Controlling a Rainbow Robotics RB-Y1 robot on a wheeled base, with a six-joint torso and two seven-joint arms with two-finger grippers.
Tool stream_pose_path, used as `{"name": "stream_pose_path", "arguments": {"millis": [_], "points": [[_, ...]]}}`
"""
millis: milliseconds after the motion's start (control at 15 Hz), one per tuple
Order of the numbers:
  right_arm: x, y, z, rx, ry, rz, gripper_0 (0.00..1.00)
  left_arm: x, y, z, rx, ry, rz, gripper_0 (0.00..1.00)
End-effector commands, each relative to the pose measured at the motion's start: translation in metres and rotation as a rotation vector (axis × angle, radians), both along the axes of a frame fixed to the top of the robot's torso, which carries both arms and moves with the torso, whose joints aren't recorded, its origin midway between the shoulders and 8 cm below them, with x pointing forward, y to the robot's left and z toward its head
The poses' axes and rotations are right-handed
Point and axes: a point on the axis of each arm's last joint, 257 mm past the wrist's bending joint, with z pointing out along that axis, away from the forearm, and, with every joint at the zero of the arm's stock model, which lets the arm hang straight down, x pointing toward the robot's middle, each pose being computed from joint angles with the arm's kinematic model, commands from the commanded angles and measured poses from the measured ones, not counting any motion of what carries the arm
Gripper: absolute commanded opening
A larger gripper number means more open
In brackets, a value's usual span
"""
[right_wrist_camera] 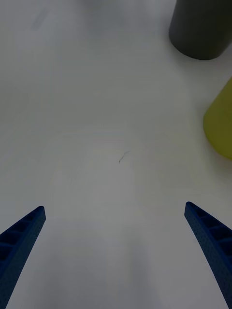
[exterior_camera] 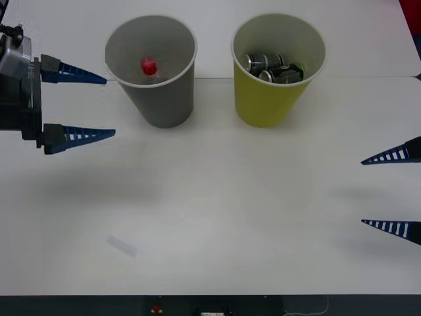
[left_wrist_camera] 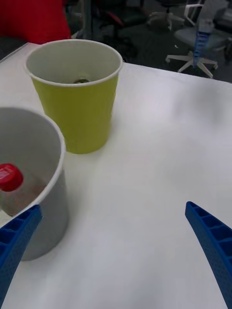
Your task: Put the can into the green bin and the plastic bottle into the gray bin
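- Two bins are standing side by side at the far side of the table: the gray bin is holding the plastic bottle, upright, and the green bin is holding the cans.
- The bottle is likely handling light and slippery; its red cap is offering the surest hold.
- The left gripper is hovering spread and empty beside the gray bin.
- The right gripper is waiting spread and empty, well apart from both bins.
- Nothing is obstructing either arm.

2 bins are counted: 1 gray bin and 1 green bin. 1 bottle is seen in the gray, 2 cans in the green.
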Motion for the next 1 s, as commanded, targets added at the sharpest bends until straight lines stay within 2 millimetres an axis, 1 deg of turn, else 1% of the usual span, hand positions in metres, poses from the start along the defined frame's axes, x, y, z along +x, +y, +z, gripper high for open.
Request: {"name": "stream_pose_path", "arguments": {"millis": [67, 267, 600, 733, 1000], "points": [[0.0, 0.0, 0.0, 0.0, 0.0, 0.0, 1.0, -0.026, 0.013, -0.032, 0.053, -0.02, -0.053, 1.0], [0.0, 0.0, 0.0, 0.0, 0.0, 0.0, 1.0, -0.049, 0.019, -0.06, 0.103, -0.036, -0.099, 1.0], [0.0, 0.0, 0.0, 0.0, 0.0, 0.0, 1.0, -0.073, 0.025, -0.087, 0.159, -0.037, -0.143, 1.0], [0.0, 0.0, 0.0, 0.0, 0.0, 0.0, 1.0, -0.078, 0.026, -0.094, 0.178, -0.037, -0.15, 1.0], [0.0, 0.0, 0.0, 0.0, 0.0, 0.0, 1.0, -0.076, 0.034, -0.105, 0.233, -0.056, -0.153, 1.0]]}}
